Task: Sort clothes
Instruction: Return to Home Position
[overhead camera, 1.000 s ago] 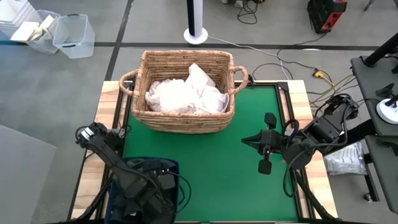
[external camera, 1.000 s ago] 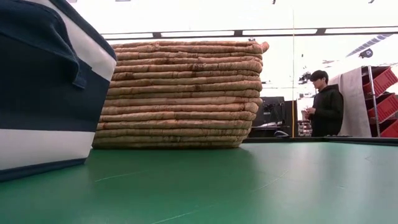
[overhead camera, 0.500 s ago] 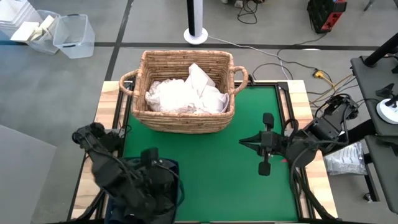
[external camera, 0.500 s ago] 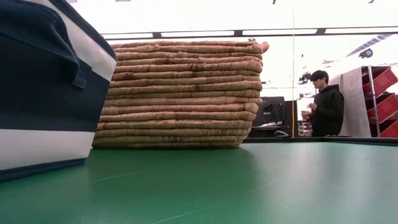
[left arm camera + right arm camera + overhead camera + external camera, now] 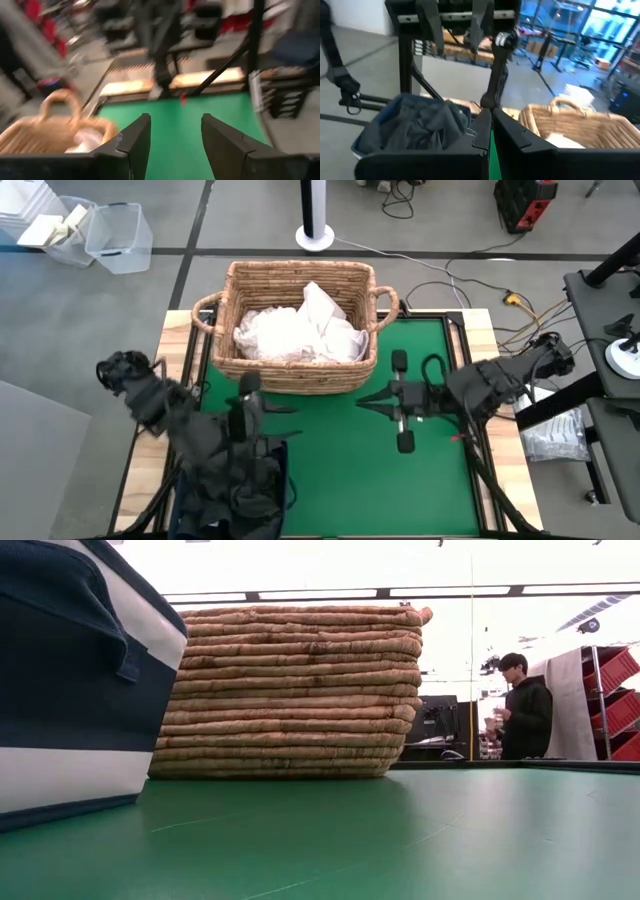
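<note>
White clothes (image 5: 300, 332): heaped in the wicker basket (image 5: 300, 375) at the table's far side; dark clothes (image 5: 420, 122): bundled in the navy bin (image 5: 70, 690) at the near-left corner; none shows on the green mat (image 5: 340, 470). Left gripper (image 5: 175, 118): empty, fingers spread apart, above the bin's far edge, near the basket's front wall. Right gripper (image 5: 364, 402): empty, fingers pressed together, over the mat right of centre. Step judged: sorting done, return of both arms to rest; next move calls for drawing both arms back to the table's sides.
</note>
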`<state>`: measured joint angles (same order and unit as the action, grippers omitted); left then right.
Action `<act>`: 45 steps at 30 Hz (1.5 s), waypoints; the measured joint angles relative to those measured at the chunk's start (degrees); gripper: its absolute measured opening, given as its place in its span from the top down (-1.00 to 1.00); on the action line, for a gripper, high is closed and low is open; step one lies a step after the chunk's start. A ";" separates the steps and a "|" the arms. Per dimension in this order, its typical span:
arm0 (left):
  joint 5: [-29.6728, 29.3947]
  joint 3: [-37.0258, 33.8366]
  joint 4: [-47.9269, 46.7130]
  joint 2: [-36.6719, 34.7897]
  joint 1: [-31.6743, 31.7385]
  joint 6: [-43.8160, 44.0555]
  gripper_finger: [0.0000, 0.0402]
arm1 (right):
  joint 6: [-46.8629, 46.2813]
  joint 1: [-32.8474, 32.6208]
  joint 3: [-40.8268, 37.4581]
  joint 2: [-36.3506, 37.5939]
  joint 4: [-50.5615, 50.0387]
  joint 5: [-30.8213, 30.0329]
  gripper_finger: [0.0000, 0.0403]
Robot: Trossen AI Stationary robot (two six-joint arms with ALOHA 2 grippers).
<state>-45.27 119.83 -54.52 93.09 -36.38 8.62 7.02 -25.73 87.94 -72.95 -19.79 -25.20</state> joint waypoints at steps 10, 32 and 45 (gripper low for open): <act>21.48 -29.22 28.98 -16.04 14.00 -8.75 0.23 | 3.14 11.30 -1.43 3.18 2.60 16.44 0.94; 16.17 -60.64 38.04 -48.67 15.17 0.49 0.23 | -5.60 13.40 -28.75 34.36 5.15 12.66 0.94; 17.42 -74.02 41.38 -55.74 15.59 -0.57 0.23 | -2.15 13.42 -41.48 44.10 8.29 4.69 0.94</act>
<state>-27.85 45.81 -13.14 37.35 -20.80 8.06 4.87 -12.32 46.46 -28.85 -11.50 -20.52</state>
